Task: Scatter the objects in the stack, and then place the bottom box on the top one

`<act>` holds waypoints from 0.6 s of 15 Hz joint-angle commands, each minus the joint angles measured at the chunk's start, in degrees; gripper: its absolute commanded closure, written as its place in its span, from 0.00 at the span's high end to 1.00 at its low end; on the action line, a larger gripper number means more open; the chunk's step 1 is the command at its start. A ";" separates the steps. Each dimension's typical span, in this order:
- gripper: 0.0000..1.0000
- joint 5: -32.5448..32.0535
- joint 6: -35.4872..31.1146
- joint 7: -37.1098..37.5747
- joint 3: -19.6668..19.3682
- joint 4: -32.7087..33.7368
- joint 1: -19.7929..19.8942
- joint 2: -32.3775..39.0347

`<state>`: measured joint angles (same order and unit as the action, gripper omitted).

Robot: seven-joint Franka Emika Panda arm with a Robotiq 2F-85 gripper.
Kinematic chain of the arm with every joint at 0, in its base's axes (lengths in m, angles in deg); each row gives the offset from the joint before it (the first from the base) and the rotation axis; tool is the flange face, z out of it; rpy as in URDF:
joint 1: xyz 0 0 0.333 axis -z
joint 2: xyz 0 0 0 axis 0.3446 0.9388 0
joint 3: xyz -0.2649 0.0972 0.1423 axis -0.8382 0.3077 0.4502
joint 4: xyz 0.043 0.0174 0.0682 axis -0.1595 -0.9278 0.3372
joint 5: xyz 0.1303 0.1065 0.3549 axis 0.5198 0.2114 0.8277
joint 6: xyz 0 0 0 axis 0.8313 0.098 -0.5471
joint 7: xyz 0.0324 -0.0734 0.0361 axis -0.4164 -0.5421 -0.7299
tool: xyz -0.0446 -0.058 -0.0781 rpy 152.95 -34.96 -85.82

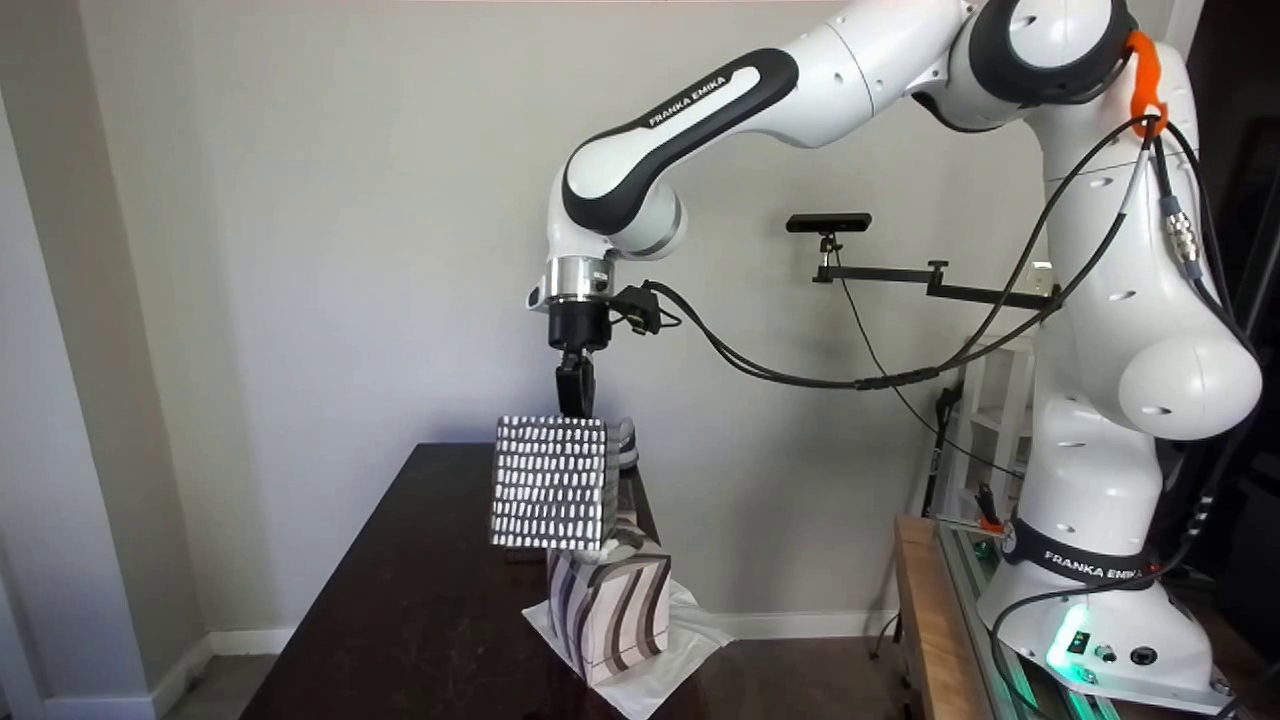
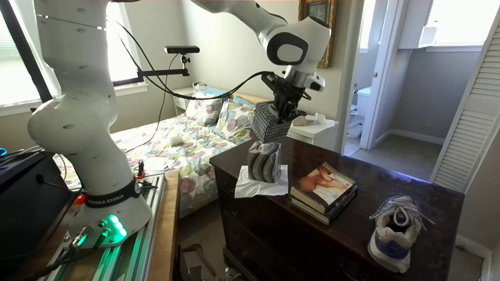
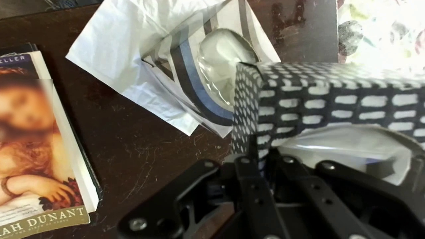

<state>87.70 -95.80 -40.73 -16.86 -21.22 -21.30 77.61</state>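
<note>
A dark wooden dresser (image 2: 304, 154) is standing beside a bed (image 2: 195, 146). The striped tissue box (image 2: 265, 162) is sitting near the front corner on the bed side, atop a white sheet (image 3: 123, 59) that is overhanging the front edge. Above it, presumably to free it, the gripper (image 3: 262, 151) is holding the checkered tissue box (image 1: 548, 482), fingers clamping a thin edge beside the film-covered opening, probably because the body is looking too broad; whether the boxes are touching is not showing. Farther along that edge, a paperback (image 2: 324, 183) is lying on another book (image 2: 340, 203), and by the opposite end a sneaker (image 2: 395, 239) is resting, both likely serving the scattering.
</note>
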 commanded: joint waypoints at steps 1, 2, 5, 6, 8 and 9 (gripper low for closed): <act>0.01 1.70 -0.09 4.64 -0.03 4.22 0.49 2.43; 0.01 1.55 -0.43 5.86 -0.14 4.91 0.48 2.87; 0.01 0.03 -2.23 10.51 -0.58 7.71 0.02 5.02; 0.01 -0.39 -2.72 11.85 -0.67 8.79 -0.08 5.96; 0.01 -1.76 -3.81 14.78 -0.94 10.85 -0.46 7.99; 0.01 -2.51 -4.29 16.16 -1.07 11.81 -0.65 9.07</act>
<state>87.49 -99.27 -29.35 -17.43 -14.03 -21.10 82.76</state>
